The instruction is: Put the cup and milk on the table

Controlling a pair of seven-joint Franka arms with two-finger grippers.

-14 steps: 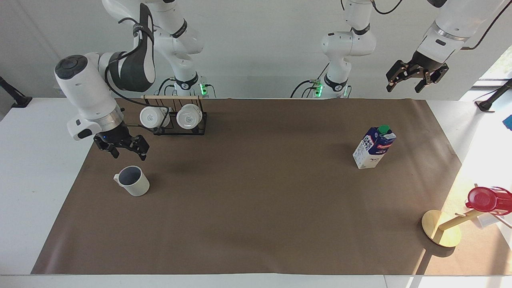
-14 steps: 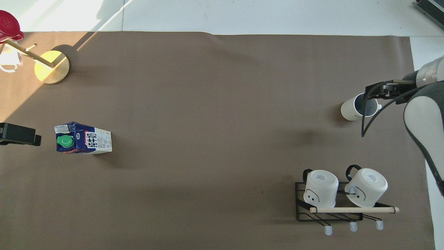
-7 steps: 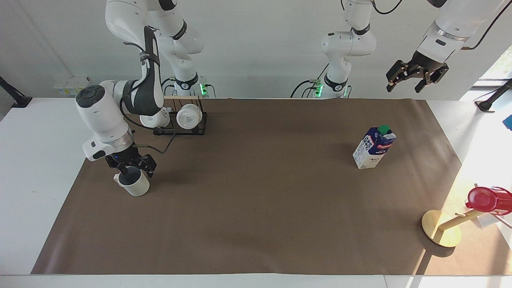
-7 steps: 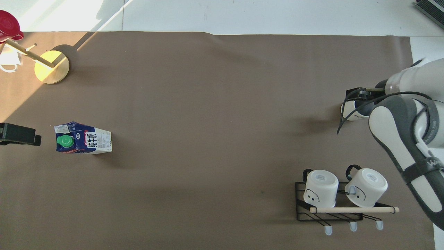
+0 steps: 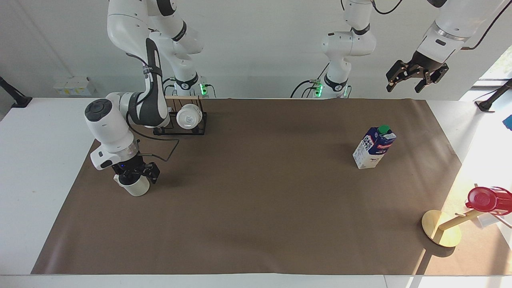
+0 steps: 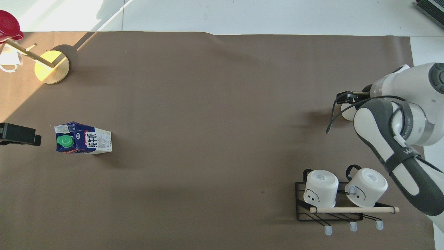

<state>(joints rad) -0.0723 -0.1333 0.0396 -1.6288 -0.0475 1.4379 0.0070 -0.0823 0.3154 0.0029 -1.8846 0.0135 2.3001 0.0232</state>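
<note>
The cup (image 5: 137, 188) stands upright on the brown mat (image 5: 260, 192) of the table (image 5: 40, 160), at the right arm's end. My right gripper (image 5: 136, 176) is lowered onto the cup's rim, open, its fingers straddling the cup. In the overhead view the right arm hides most of the cup (image 6: 347, 113). The milk (image 5: 374, 148) stands upright on the mat at the left arm's end, and also shows in the overhead view (image 6: 83, 138). My left gripper (image 5: 404, 86) waits open and empty, raised high above that end (image 6: 19, 134).
A black wire rack (image 5: 188, 120) with two glossy white mugs (image 6: 343, 189) stands nearer to the robots than the cup. A wooden stand (image 5: 440, 232) carrying a shiny red cup (image 5: 486, 199) is at the mat's corner farthest from the robots, at the left arm's end.
My right gripper has come down from above the cup onto the cup's rim. The cup, the milk and the left arm have not moved.
</note>
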